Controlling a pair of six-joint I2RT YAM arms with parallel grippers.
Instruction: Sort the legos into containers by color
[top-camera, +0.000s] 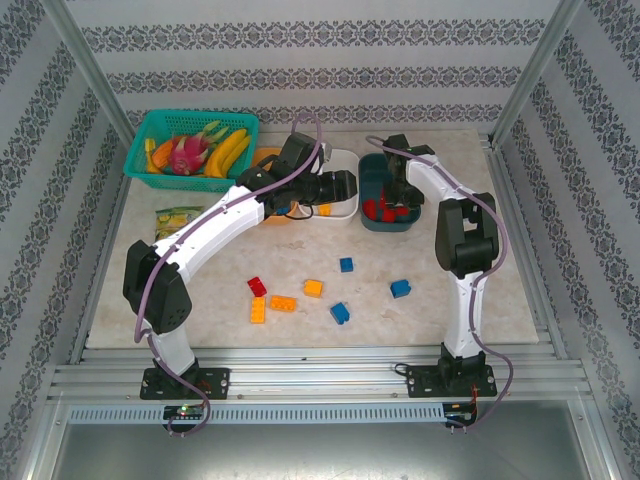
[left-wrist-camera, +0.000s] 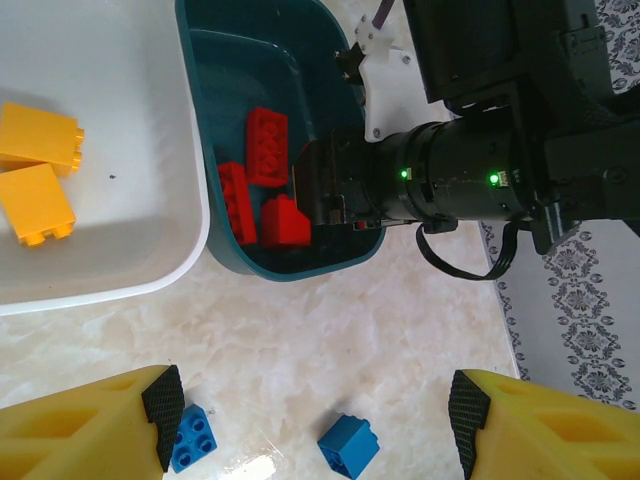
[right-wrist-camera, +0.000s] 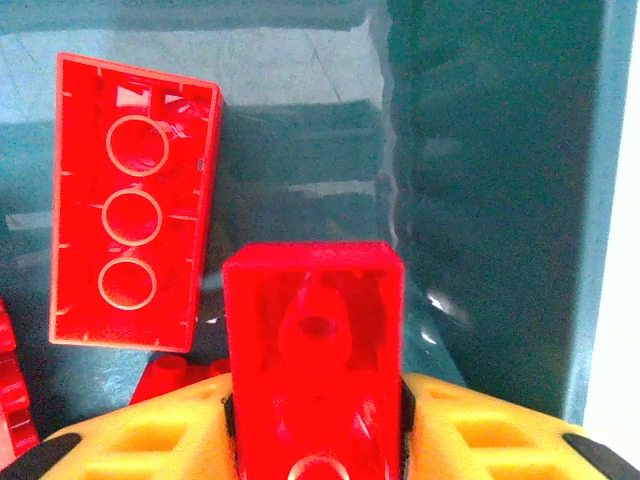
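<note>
**Top view.** The left arm hides most of the orange tray (top-camera: 268, 156) and part of the white tray (top-camera: 345, 212). The left end effector (top-camera: 345, 186) hangs over the white tray. The right end effector (top-camera: 393, 205) is down in the teal tray (top-camera: 392, 227) and masks its red contents, so they cannot be counted here. Loose on the tabletop (top-camera: 200, 290) are one red lego (top-camera: 257, 286), three orange legos (top-camera: 283, 302) and three blue legos (top-camera: 340, 313).

**Left wrist view.** The left end effector (left-wrist-camera: 315, 425) stands wide apart and holds nothing; its fingers (left-wrist-camera: 90, 430) are cut off below. The white tray (left-wrist-camera: 150, 270), cropped at the left and top, holds two yellow legos (left-wrist-camera: 38, 135). Three red legos (left-wrist-camera: 267, 145) show in the teal tray (left-wrist-camera: 230, 50), with the right end effector (left-wrist-camera: 325, 190) covering part of it.

**Right wrist view.** The right end effector (right-wrist-camera: 315, 440) is letting go of a red lego (right-wrist-camera: 312, 320) in the teal tray (right-wrist-camera: 480, 150). One upturned red lego (right-wrist-camera: 135, 200) lies on the tray floor. The red fragments at the lower left are too cropped to count.
</note>
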